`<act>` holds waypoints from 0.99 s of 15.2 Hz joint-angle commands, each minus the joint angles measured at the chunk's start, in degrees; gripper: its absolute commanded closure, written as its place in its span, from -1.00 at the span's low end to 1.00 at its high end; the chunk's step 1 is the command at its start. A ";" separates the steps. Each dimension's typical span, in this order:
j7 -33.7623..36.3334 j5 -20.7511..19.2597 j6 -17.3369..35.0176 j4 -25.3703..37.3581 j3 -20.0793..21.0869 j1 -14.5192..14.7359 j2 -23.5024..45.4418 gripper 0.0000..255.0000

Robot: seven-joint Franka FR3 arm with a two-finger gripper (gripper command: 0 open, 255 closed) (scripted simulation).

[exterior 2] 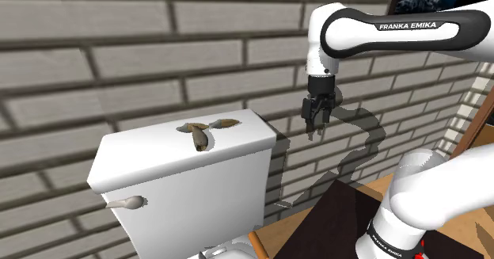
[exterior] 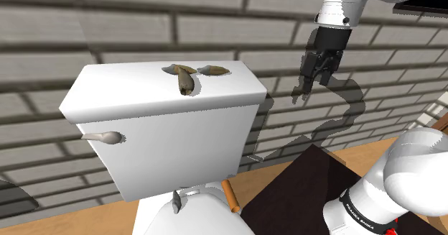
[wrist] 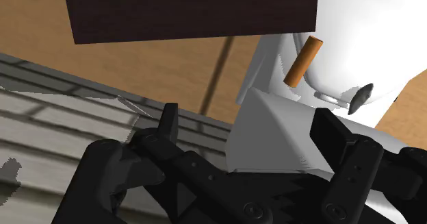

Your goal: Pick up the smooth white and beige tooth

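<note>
1. Tooth [exterior: 187,81], long and tan-beige, lying flat near the middle of the white toilet tank lid [exterior: 122,86]; seen also in the second exterior view [exterior 2: 198,139].
2. Two other tan-grey and brown pieces [exterior: 213,70] [exterior: 174,68] just beside it.
3. Lower down, grey flush lever [exterior: 100,136] on the tank's front; small grey piece [exterior: 176,201] and orange cylinder [exterior: 230,195] on the toilet's white lid.
4. Gripper [exterior: 316,79], with fingers [wrist: 169,123] spread wide and clasping nothing; hanging past the tank's end at the shoulder view's right, before the bricks, well apart from the tooth.
5. "FRANKA EMIKA" in white on the black band [exterior 2: 408,26] of the upper arm link.
</note>
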 commanded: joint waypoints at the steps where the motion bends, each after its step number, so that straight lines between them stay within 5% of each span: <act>1: 0.00 0.00 0.00 0.00 0.00 0.00 0.00 -1.00; 15: -29.50 1.83 19.30 13.93 -2.90 11.54 22.05 -1.00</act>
